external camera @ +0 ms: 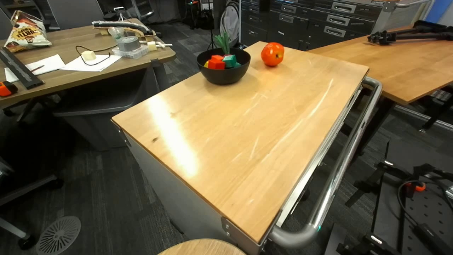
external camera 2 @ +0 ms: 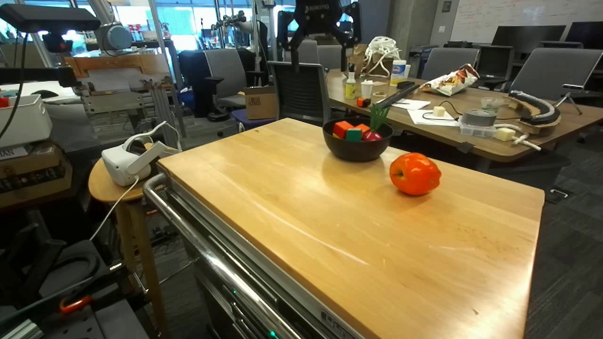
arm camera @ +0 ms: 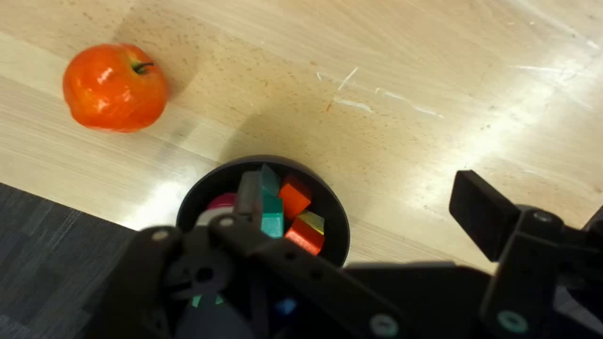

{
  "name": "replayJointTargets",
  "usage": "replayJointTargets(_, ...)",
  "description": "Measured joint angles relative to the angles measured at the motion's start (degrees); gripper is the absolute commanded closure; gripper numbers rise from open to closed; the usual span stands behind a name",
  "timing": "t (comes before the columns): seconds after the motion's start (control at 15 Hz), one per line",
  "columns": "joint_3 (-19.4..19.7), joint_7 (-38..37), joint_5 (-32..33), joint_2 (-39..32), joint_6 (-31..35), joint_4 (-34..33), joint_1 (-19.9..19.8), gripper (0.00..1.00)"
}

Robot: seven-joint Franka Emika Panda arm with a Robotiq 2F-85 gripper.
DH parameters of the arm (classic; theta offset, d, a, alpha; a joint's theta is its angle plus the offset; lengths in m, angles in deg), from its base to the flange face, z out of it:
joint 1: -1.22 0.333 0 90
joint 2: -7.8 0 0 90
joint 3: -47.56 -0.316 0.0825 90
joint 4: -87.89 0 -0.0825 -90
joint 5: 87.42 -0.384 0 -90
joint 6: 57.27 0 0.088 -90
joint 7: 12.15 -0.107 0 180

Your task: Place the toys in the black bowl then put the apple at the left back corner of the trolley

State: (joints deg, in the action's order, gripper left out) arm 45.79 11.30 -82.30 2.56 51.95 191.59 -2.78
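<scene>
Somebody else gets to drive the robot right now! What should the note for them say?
Gripper: open, nothing held, up in the air.
Where things are: coloured blocks and the dark red toy sit in the black bowl on the trolley; the apple is beside the bowl, not touching it.
Done: the toy part, as far as I see.
To do: likely just the apple, to the left back corner. I can't tell which that is.

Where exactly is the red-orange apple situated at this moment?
In both exterior views, the apple rests on the trolley top, right of the black bowl; the wrist view shows it at upper left, with a gap between the two.
</scene>
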Motion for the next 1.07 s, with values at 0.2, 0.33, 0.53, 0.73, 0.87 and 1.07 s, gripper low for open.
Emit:
replayJointTargets(0.2,0.06,0.13,-0.08,0.52,-0.41,0.57,-0.11,0.0)
replayJointTargets(0.33,0.3,-1.72,-0.08,0.02,-1.1,0.56,0.01,0.0)
replayJointTargets(0.53,2.56,-8.25,0.02,-0.6,-3.39,0.17,-0.31,0.0)
replayJointTargets(0.73,6.39,-12.2,0.29,1.91,-3.39,1.27,-2.22,0.0)
replayJointTargets(0.87,8.12,-14.16,0.38,5.68,-3.19,3.38,-3.38,0.0)
replayJointTargets(1.07,8.11,-15.59,0.39,9.19,-3.12,5.9,-3.46,0.0)
